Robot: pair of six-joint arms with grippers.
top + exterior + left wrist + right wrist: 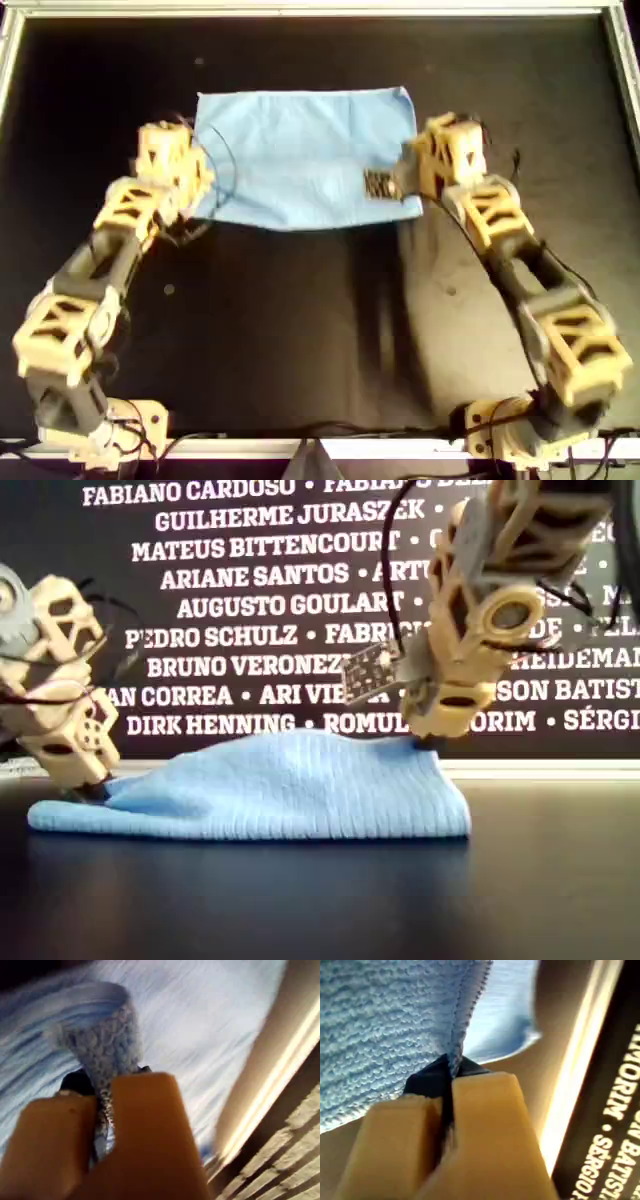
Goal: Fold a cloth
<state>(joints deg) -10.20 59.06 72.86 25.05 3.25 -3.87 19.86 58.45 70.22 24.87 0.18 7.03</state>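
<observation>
Two arms on my rig, both at the cloth (305,155). Overhead view: light blue cloth lies on the black table (300,330) toward the far edge, roughly a wide rectangle; left gripper (200,180) at the cloth's left edge in this view, right gripper (400,185) at its right edge, a small circuit board (380,184) showing over the fabric beside it

Exterior view: cloth (290,790) sits in a low mound on the table (320,900), raised highest under the right gripper (428,742) on the exterior view's right; left gripper (90,790) is low at the cloth's end on the exterior view's left, near the table. White names on a dark banner (250,610) behind

Left wrist view: left gripper (102,1110) jaws closed tight on a bunched pinch of cloth (100,1045), fabric squeezed between the tan fingers (145,1135); picture is blurred

Right wrist view: right gripper (451,1085) jaws closed on the stitched hem of the cloth (385,1025), edge clamped between the tan fingers (485,1130), cloth hanging down to the table from the pinch
</observation>
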